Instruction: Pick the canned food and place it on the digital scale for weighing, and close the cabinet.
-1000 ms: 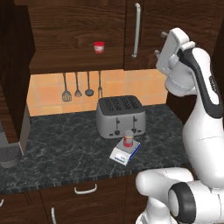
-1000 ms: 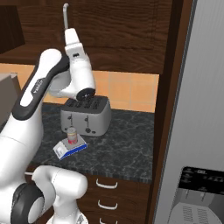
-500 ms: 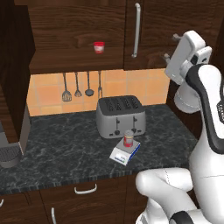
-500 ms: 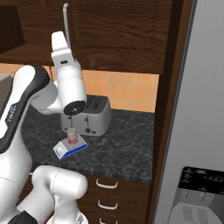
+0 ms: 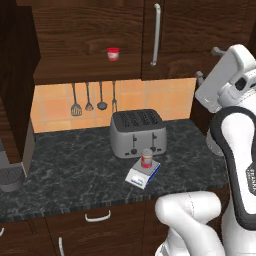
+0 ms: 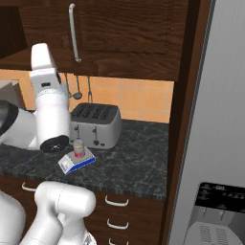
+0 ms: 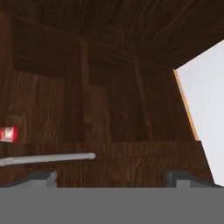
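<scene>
From behind the arm's left, one camera looks forward and down over the dark speckled stone counter (image 5: 70,165). Its twin stands behind to the right and looks the same way. Both take in the silver four-slot toaster (image 5: 138,132) (image 6: 95,125) and the small flat grey-topped digital scale (image 5: 143,174) (image 6: 75,161) in front of it. The hand camera sits close to the dark brown wood-grain cabinet (image 7: 113,109), tilted so that the long silver bar handle (image 7: 46,158) runs sideways.

canned food (image 5: 146,158) on digital scale (image 5: 142,174)
</scene>
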